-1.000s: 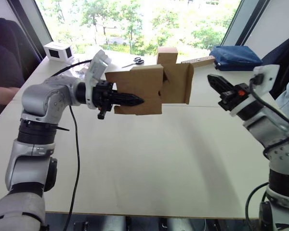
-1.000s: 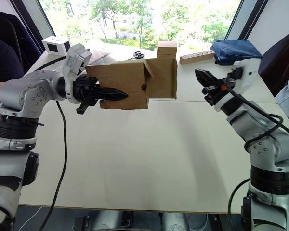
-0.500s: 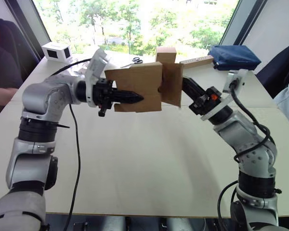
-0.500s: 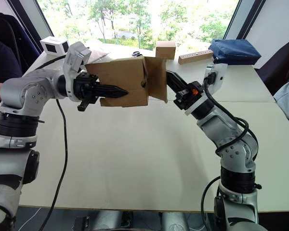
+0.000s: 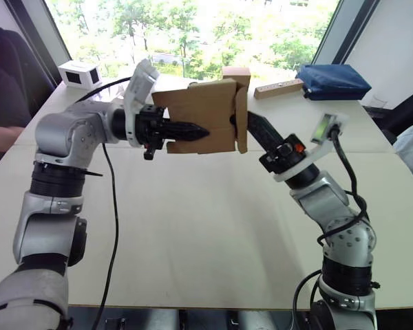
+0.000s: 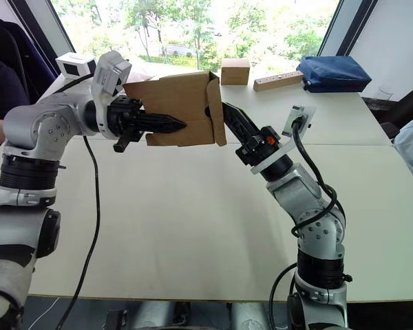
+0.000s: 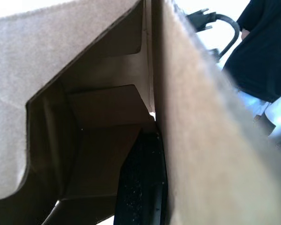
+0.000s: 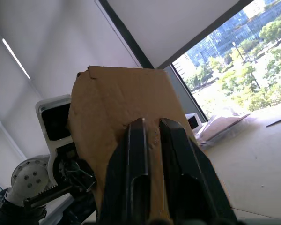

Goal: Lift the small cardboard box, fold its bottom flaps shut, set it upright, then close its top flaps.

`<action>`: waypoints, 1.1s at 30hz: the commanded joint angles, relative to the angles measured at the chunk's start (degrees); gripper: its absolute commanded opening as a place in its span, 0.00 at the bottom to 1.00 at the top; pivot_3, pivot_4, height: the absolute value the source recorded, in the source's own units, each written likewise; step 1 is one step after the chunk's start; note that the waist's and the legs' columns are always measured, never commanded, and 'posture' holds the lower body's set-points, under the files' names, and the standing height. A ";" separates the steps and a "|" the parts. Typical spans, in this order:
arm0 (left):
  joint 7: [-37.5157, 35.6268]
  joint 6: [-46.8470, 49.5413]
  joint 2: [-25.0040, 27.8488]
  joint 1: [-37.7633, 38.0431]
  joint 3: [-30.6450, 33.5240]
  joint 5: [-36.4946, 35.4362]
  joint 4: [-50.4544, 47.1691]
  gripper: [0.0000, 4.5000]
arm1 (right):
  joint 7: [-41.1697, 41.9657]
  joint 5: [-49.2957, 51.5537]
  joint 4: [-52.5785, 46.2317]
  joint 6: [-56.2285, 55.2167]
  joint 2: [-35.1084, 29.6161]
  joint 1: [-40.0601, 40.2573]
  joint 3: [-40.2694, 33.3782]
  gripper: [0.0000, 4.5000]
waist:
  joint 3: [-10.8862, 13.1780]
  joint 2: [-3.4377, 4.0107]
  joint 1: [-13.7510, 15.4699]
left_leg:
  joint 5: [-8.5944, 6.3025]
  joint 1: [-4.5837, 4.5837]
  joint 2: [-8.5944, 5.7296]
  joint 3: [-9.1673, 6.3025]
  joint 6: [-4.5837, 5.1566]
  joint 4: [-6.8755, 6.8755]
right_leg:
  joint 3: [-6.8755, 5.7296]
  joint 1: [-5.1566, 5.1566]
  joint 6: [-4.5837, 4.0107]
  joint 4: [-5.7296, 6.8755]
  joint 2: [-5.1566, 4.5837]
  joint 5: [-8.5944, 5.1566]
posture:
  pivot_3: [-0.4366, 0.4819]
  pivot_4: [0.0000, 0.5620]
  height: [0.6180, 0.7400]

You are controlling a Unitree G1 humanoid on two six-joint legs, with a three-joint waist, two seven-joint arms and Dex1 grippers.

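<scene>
While the small cardboard box [image 6: 179, 110] is clamped upper centre by the left gripper [image 6: 171, 125], its long axis lies crosswise. Its right-end flap [image 6: 217, 118] is being pressed by the nearly shut right gripper [image 6: 230, 118].

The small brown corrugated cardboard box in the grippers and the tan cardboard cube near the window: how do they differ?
The small brown corrugated cardboard box is held above the white table, shut in the left gripper; the tan cardboard cube rests on the table, untouched. The box has flaps folding at its end, where the right gripper presses; the cube looks closed and neat. The box appears larger. Both are plain, unprinted cardboard.
</scene>
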 commanded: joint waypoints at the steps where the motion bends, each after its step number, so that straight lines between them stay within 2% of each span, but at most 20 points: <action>1: 0.46 0.96 0.24 -0.66 2.23 -1.71 -1.53 0.00 | -0.33 2.49 -1.59 -1.13 1.73 -0.03 0.12 0.53 | 0.00 0.00 -0.01 | 0.00 0.00 0.00 0.00 0.00 0.00 | 0.00 0.00 0.00 0.00 0.00 0.00 | 0.48 0.27 1.00; 13: 1.24 1.63 0.19 0.08 2.72 -2.78 -2.81 0.00 | -3.33 4.92 -3.69 -2.95 6.36 2.03 1.80 0.53 | 0.00 0.00 -0.03 | 0.01 0.00 0.00 -0.01 -0.01 0.00 | 0.00 0.00 0.00 0.02 -0.01 0.00 | 0.48 0.27 1.00; 33: 0.97 1.94 0.61 0.11 2.60 -2.15 -2.29 0.00 | -3.81 4.74 -4.65 -3.30 5.05 3.63 2.37 0.53 | 0.00 0.00 -0.03 | 0.01 0.00 0.00 -0.01 -0.01 0.00 | 0.00 0.00 0.00 0.03 0.00 0.00 | 0.48 0.27 1.00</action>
